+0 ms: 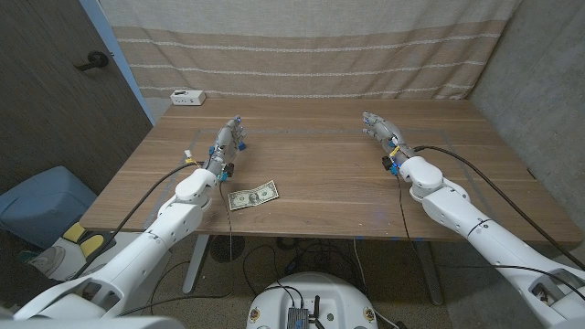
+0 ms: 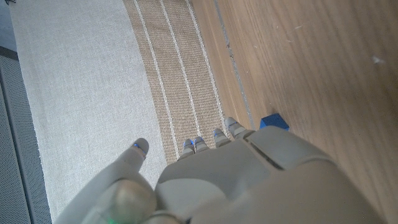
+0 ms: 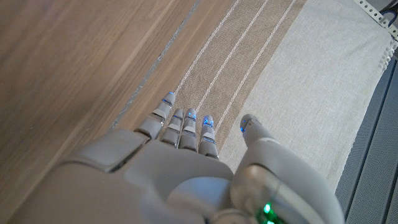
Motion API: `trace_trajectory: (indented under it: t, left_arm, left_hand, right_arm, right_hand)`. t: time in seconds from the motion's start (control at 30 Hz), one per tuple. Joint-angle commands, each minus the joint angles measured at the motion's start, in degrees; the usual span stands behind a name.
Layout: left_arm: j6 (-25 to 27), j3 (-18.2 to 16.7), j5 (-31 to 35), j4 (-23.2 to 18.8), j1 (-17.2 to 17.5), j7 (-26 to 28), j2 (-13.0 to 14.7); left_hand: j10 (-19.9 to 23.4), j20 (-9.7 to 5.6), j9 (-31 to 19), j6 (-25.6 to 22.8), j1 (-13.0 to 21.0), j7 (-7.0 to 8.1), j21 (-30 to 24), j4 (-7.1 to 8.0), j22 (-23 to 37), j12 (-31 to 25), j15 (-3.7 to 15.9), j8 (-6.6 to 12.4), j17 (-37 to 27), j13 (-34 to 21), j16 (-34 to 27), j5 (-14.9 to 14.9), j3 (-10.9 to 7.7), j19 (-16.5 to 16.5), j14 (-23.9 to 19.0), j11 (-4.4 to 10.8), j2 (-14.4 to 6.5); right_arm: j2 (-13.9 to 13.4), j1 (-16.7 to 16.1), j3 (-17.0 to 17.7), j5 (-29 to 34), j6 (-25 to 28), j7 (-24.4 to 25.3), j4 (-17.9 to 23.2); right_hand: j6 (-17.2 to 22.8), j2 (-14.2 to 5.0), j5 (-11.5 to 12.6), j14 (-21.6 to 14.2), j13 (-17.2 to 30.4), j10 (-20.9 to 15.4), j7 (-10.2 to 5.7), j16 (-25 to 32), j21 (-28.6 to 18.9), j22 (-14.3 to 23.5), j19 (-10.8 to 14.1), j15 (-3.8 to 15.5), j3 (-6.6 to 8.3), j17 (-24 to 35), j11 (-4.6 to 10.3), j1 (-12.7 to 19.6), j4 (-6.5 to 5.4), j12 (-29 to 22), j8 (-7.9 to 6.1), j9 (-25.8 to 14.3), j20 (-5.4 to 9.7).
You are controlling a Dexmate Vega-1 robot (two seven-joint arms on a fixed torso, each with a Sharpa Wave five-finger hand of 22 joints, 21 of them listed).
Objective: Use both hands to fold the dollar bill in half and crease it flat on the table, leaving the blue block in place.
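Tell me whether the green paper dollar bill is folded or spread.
Spread. In the head view the green paper dollar bill lies full-length as one flat rectangle on the wooden table, with no crease or doubled edge visible.

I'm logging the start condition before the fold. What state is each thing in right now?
Green paper dollar bill: lying flat and unfolded on the table, no hand touching it.
Small blue block: on the table just past the left hand's fingertips.
Left hand: fingers apart, holding nothing.
Right hand: fingers extended, holding nothing.
Small white box: sitting at the table's far left corner.
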State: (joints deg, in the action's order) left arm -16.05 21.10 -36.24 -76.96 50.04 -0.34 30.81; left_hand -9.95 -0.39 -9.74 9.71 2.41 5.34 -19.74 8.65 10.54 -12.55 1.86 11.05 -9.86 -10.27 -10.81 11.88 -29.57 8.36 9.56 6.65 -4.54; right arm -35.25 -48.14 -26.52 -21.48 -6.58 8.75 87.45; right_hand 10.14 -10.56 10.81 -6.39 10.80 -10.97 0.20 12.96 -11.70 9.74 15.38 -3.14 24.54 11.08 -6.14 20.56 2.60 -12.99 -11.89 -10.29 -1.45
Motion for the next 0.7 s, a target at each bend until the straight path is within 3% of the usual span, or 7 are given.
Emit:
trace_trajectory:
  t: [0.03,0.7]
  left_arm:
    - [-0.2,-0.5,-0.2,-1.4,1.4,0.4,0.7]
    - [-0.6,-1.1,0.0,-3.4,3.2,1.0,1.7]
  left_hand:
    - [-3.6,0.04,-0.3,3.0,0.1,-0.1,-0.3,-0.26,0.2,-0.5,0.29,0.47,-0.1,-0.3,-0.2,0.1,-0.17,-0.4,4.5,-0.51,-3.0]
    - [-2.0,0.47,-0.3,1.4,0.2,0.08,-0.1,-0.36,0.2,-0.7,-0.09,0.46,-0.2,-0.3,-0.2,0.1,-0.19,-0.9,3.6,-1.43,-2.8]
  right_arm:
    - [-1.9,0.3,-1.5,5.0,3.8,1.7,4.5]
    - [-3.5,-0.1,-2.9,10.3,7.1,2.3,9.8]
  right_hand:
    - [0.8,-0.09,-0.1,-0.6,0.1,-0.8,0.05,0.3,-0.3,0.2,0.5,0.11,0.58,0.1,0.15,0.5,0.06,-0.4,-0.46,-0.1,0.22]
    - [1.9,-0.13,0.0,-1.3,0.2,-1.7,-0.02,0.5,-0.4,0.2,1.0,0.3,1.08,0.3,0.18,1.2,0.17,-0.3,-0.4,-0.1,0.5]
